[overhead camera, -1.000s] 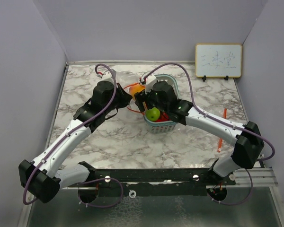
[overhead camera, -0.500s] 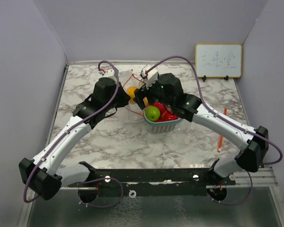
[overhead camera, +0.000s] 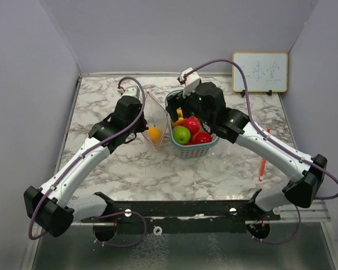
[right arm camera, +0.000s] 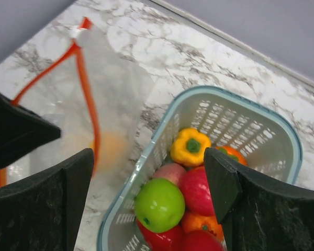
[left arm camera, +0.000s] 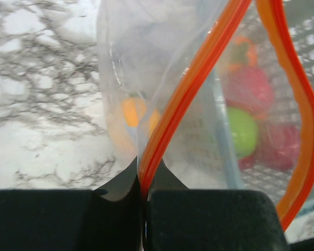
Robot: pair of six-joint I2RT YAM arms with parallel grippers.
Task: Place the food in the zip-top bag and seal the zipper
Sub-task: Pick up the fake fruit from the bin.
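- L pincer (left arm camera: pixel 144 197) is clamped tight on the zipper (left arm camera: pixel 191 83). It's pinching the red-orange strip partway along one side of the bag's mouth.
- The zip-top bag (overhead camera: pixel 152 115) hangs from that grip just left of the basket (right arm camera: pixel 282 136). Its mouth is spread into an open loop. The low end is down by the tabletop (overhead camera: pixel 135 169), but I can't tell if bag and basket touch.
- One orange fruit (overhead camera: pixel 154 133) sits low inside the bag, visible thru the clear plastic.
- The rest of the food is in the teal mesh basket: green apple (right arm camera: pixel 158 204) nearest the cam, yellow pepper (right arm camera: pixel 192 146) behind it, red ones (right arm camera: pixel 199 191) packed in the middle, and an orange piece (right arm camera: pixel 230 152) by the far wall.
- R pincer (right arm camera: pixel 149 172) is spread wide w/ nothing between the fingers, hovering over the basket.
- Misc: whiteboard (overhead camera: pixel 259 72) stands at the back right, and an orange pen (overhead camera: pixel 263 153) lies on the tabletop near my R arm.
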